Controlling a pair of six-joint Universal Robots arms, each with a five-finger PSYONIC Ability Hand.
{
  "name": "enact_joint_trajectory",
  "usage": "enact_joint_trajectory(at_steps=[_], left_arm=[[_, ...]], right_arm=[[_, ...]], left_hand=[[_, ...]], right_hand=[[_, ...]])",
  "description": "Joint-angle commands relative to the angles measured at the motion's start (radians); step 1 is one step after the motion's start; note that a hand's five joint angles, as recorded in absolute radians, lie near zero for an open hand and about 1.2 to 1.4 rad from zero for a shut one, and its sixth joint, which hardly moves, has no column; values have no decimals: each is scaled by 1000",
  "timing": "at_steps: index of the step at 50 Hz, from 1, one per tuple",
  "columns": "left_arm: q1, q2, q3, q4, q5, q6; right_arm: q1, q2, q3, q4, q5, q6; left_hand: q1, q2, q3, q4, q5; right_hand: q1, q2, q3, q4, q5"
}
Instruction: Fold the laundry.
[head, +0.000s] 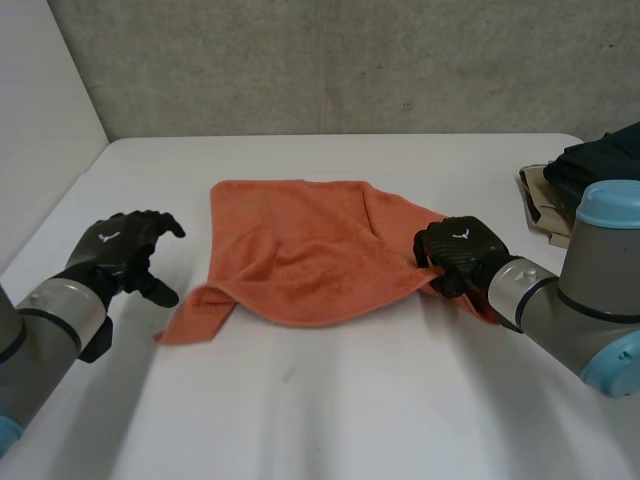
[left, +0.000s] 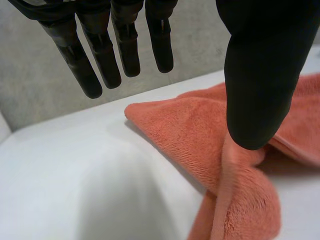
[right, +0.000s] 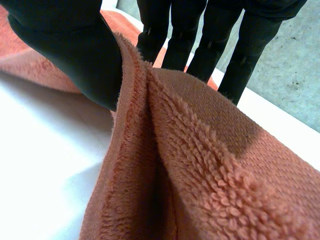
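Right hand (head: 458, 255) pinches the orange towel (head: 300, 250) at its 3 o'clock corner between thumb and fingers; the left hand (head: 125, 250) hovers released, holding nothing, near the 8 o'clock corner. Folding looks barely begun: the towel lies rumpled in the middle of the white desk (head: 330, 410), one corner flopped over, no clean fold made. That surface is smooth, with a grey concrete wall (head: 350, 60) behind and dark garments (head: 590, 165) heaped at its 2 o'clock edge.

No words, numbers or brand names legible anywhere. Only signs: small white winged emblem (head: 109, 238) on back of left hand (head: 120, 258), at 9 o'clock of towel (head: 300, 250); matching emblem (head: 461, 236) on back of right hand (head: 468, 262), at towel's 3 o'clock corner. Emblems carry no readable letters. Towel surface plain.
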Motion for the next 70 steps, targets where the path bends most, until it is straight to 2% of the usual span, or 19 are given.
enact_joint_trajectory(at_steps=[1, 7, 18, 22, 25, 26, 28, 32, 33, 37, 41, 43, 48, 54, 57, 62, 66, 68, 70], left_arm=[[38, -12, -11, -83, -3, -72], [75, -93, 28, -129, 11, -73], [37, -233, 89, -218, 109, -67], [20, -268, 109, -209, 109, -61], [0, -294, 131, -192, 99, -46], [-2, -302, 146, -175, 82, -33], [3, -302, 166, -155, 47, -15], [32, -201, 187, -158, -13, 20], [38, -91, 183, -167, -9, 28], [60, 150, 178, -169, 16, 46], [78, 316, 200, -180, 49, 77], [90, 335, 213, -195, 59, 109], [51, 243, 262, -284, 48, 275], [-5, -53, 376, -318, -41, 450], [-26, -203, 487, -265, -78, 485], [-45, -343, 709, -68, -50, 494], [-45, -365, 856, 168, -32, 484], [-43, -351, 881, 268, -41, 468], [-43, -325, 896, 410, -58, 430]], right_arm=[[2, 6, -1, 1, 0, -2], [1, 6, 0, 4, 0, -2], [-12, -4, 0, 7, 0, 1], [-15, -7, -1, 10, 0, 1], [-15, -17, 0, 20, 0, 3], [-16, -26, 0, 30, 0, 6], [-19, -41, -5, 50, 2, 3], [-47, -124, -37, 150, -3, -21], [-68, -176, -60, 209, -4, -50], [-120, -309, -138, 378, -21, -156], [-142, -368, -227, 505, -56, -245], [-137, -369, -262, 544, -60, -262], [-130, -299, -334, 627, -63, -299], [-79, -95, -431, 682, -17, -417], [-58, 23, -516, 650, 41, -434], [-32, 178, -722, 483, 133, -378], [-27, 203, -848, 240, 172, -280], [-30, 181, -847, 120, 173, -221], [-41, 129, -805, -79, 164, -126]], left_hand=[[6, 14, 16, 30, 34], [14, 23, 25, 38, 43], [47, 55, 57, 71, 75], [90, 99, 101, 115, 119], [541, 550, 551, 565, 569], [929, 938, 940, 953, 957], [933, 942, 943, 957, 961], [933, 942, 943, 957, 961], [933, 942, 943, 957, 961], [933, 942, 943, 957, 961], [933, 942, 943, 957, 961], [933, 942, 943, 957, 961], [933, 942, 943, 957, 961], [933, 942, 943, 957, 961], [933, 942, 943, 957, 961], [933, 942, 943, 957, 961], [933, 942, 943, 957, 961], [933, 942, 943, 957, 961], [933, 942, 943, 957, 961]], right_hand=[[286, 226, 209, 200, 241], [286, 226, 209, 200, 241], [286, 226, 209, 200, 241], [286, 226, 209, 200, 241], [286, 226, 209, 200, 241], [286, 226, 209, 200, 241], [286, 226, 209, 200, 241], [286, 226, 209, 200, 241], [286, 226, 209, 200, 241], [286, 226, 209, 200, 241], [286, 226, 209, 200, 241], [286, 226, 209, 200, 241], [286, 226, 209, 200, 241], [286, 226, 209, 200, 241], [286, 226, 209, 200, 241], [286, 226, 209, 200, 241], [286, 226, 209, 200, 241], [286, 226, 209, 200, 241], [286, 226, 209, 200, 241]])
